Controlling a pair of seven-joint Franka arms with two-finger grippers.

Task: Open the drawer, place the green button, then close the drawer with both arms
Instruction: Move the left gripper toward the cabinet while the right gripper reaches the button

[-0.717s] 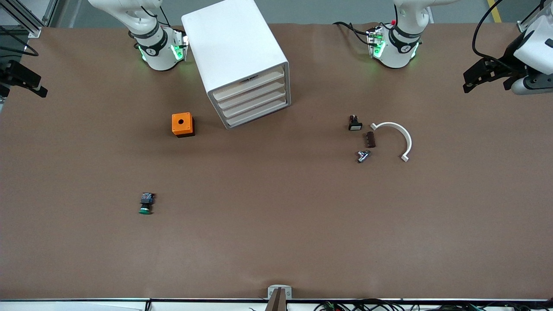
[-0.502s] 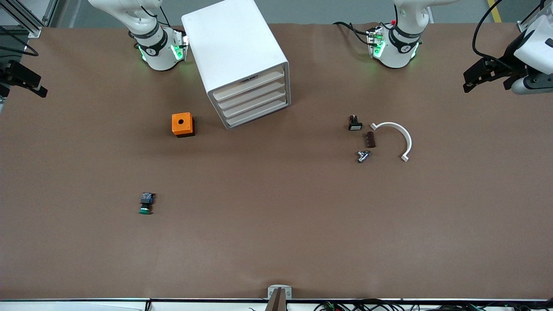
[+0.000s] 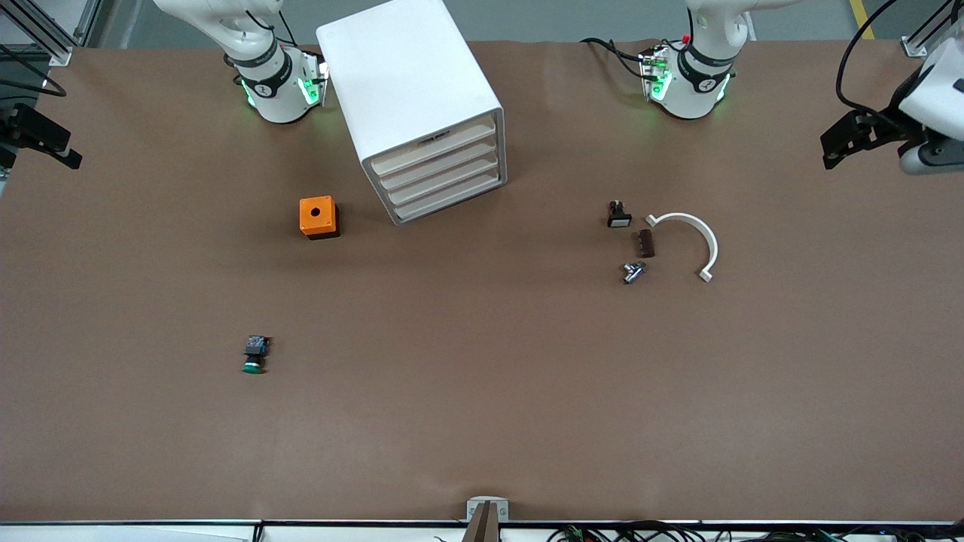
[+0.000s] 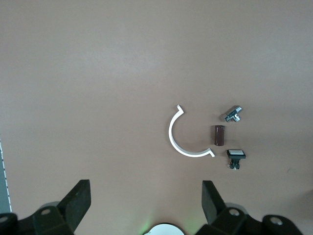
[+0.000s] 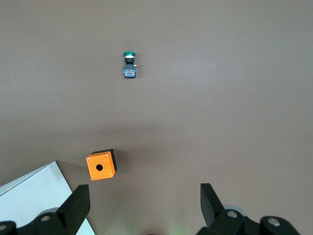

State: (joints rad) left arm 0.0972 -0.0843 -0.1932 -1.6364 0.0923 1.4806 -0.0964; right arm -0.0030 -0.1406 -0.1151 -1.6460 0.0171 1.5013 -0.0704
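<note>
The button [image 3: 254, 355] lies on its side on the bare brown counter [image 3: 482, 421], low in the front view and toward the right arm's end, its green cap pointing at the front camera and nothing touching it. The right wrist view shows it too, well apart from the orange cube [image 3: 318, 217], which sits higher in the front frame just beside the white drawer cabinet [image 3: 422, 105]. The cabinet stands at the upper middle of the frame, turned at an angle, with all four drawer fronts flush. The right hand [image 3: 45, 143] hangs at the frame's edge at the right arm's end of the counter, fingers spread wide and holding nothing. The left hand [image 3: 837, 143] hangs at the upper edge region over the left arm's end, fingers likewise wide apart and empty. Below its wrist camera sits a cluster of small parts at mid-height of the front view: a white curved piece [image 3: 709, 234], a brown block [image 3: 645, 243], a metal fitting [image 3: 633, 272] and a black part with a white face [image 3: 619, 214], close together but separate.
</note>
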